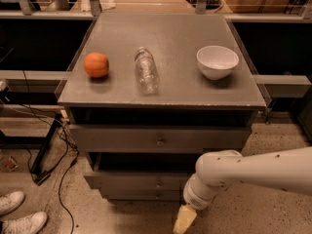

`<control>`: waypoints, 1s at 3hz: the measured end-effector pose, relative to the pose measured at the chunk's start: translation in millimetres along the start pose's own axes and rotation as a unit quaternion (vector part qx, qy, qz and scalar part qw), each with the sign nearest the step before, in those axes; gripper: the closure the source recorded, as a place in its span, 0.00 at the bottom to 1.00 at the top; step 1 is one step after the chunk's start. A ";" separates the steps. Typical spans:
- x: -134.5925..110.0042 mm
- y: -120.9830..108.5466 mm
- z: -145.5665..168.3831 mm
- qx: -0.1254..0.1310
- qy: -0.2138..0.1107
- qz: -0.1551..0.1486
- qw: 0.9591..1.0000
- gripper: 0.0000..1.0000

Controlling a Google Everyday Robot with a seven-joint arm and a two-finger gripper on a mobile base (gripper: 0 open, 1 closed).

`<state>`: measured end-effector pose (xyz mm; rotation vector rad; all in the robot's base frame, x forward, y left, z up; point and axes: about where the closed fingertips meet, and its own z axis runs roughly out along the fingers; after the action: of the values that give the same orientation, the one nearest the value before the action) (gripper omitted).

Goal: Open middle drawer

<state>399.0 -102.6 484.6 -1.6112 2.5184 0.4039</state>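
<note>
Lab-like workspace: speckled hard floor (273, 213), loose black cables (60, 191), grey metal shelving rails (282, 79); the gripper (184, 220) hangs low before the grey cabinet (161, 139).

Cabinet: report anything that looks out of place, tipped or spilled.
The clear bottle lies on its side on the cabinet top, between the orange and the upright white bowl; nothing looks spilled. The middle drawer juts forward of the lowest drawer. The gripper hangs low beside them, near the floor.
</note>
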 end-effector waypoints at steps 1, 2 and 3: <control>-45.8 -27.2 -13.7 0.026 -0.031 -0.014 0.999 0.00; -77.1 -47.6 -1.3 0.030 -0.032 -0.021 0.999 0.00; -81.5 -47.5 24.9 0.014 -0.012 -0.023 1.000 0.00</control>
<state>475.6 -43.2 473.4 -1.6397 2.4543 0.3799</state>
